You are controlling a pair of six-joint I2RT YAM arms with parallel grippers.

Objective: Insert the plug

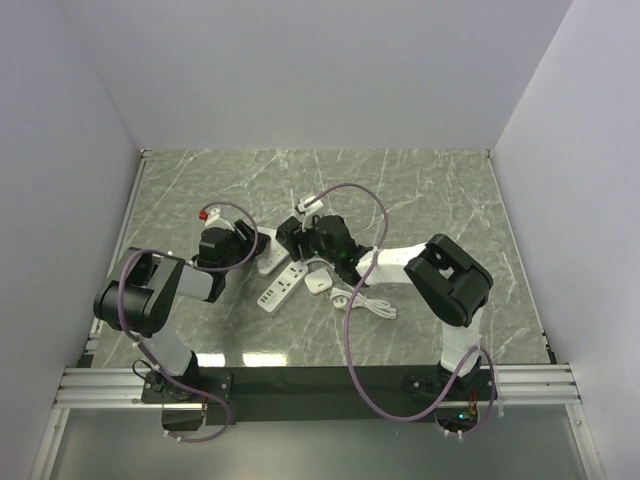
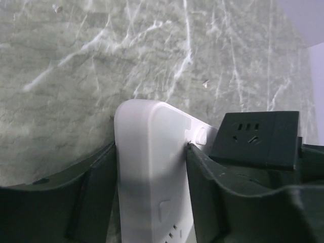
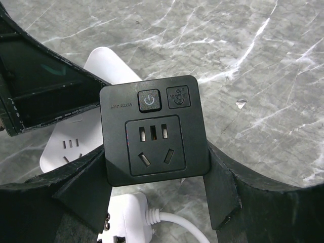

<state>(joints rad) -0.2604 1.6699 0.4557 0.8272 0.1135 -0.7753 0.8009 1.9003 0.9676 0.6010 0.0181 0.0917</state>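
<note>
A white power strip (image 1: 280,287) lies on the marble table. My left gripper (image 1: 248,248) is shut on its far end; in the left wrist view the strip (image 2: 152,162) fills the gap between both fingers (image 2: 202,192). My right gripper (image 1: 298,238) is shut on a black square socket adapter (image 3: 154,131), with a finger on each side (image 3: 223,187), and holds it just beside the strip's far end (image 3: 109,66). The adapter also shows in the left wrist view (image 2: 258,136). A white plug (image 3: 126,217) with a white cable lies on the table below the adapter.
The white plug (image 1: 318,283) lies right of the strip, and its white cable (image 1: 372,305) coils toward the right arm. Purple arm cables loop above both arms. White walls enclose the table on three sides.
</note>
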